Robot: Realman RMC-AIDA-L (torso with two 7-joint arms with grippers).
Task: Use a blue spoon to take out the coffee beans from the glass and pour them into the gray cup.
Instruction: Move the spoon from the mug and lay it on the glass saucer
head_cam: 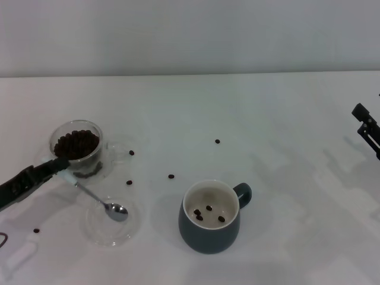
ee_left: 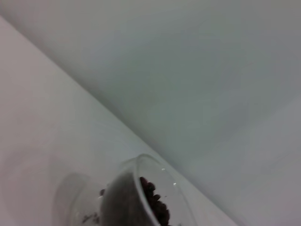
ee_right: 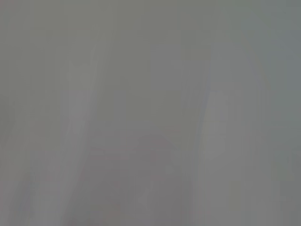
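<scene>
The step in hand is judged to be setting the spoon down after scooping: four dark beans are already seen inside the squat blue-grey ceramic cup with the cream interior (head_cam: 209, 217), which stands near the front edge of the white table (head_cam: 285, 119), about midway along it. The rounded clear double-walled glass mug (head_cam: 77, 148), well filled with dark brown coffee beans (head_cam: 76, 144), is placed toward the left edge. The small teaspoon with silver bowl and pale-blue handle (head_cam: 100, 199) is laid with its bowl in a shallow clear glass dish (head_cam: 110, 222) just in front of the mug.

The left gripper (head_cam: 59, 165) is held at the handle end, beside the mug; the handle is clamped. Next, letting go of the spoon is called for. A few stray beans (head_cam: 171, 176) are scattered about. The right gripper (head_cam: 365, 124) is parked at the right edge.
</scene>
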